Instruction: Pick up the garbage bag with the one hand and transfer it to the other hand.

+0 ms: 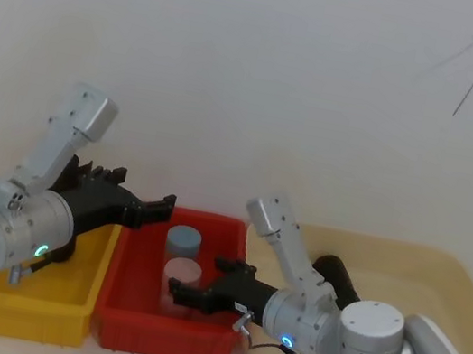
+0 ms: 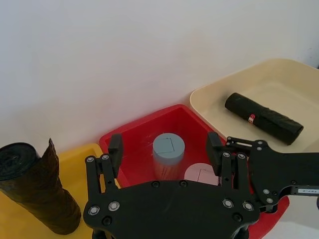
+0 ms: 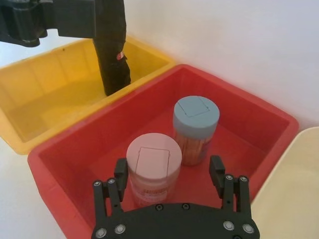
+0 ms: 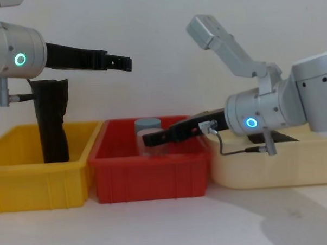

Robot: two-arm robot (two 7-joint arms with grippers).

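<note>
White wall fills the background behind a pale tabletop on which three shallow plastic bins stand side by side, touching: a cream bin on the robot's right, a red bin in the middle and a yellow bin on the left. Over the near part of the red bin the right gripper, black and on a silver-grey arm with a blue glowing ring, hangs low with its fingers spread wide and nothing between them, bracketing a pink-lidded jar without clear contact. High above the seam between the yellow and red bins the left gripper, black and long-fingered on an arm with a green ring, reaches forward, likewise wide open and empty. A tall black roll with a ragged top stands upright in the yellow bin. Behind the pink jar stands a blue-lidded jar, the two just beside each other. The garbage bag, a black plastic roll with a small red-and-white label band, lies flat on the cream bin's floor, apart from both grippers, with bare floor around it.
</note>
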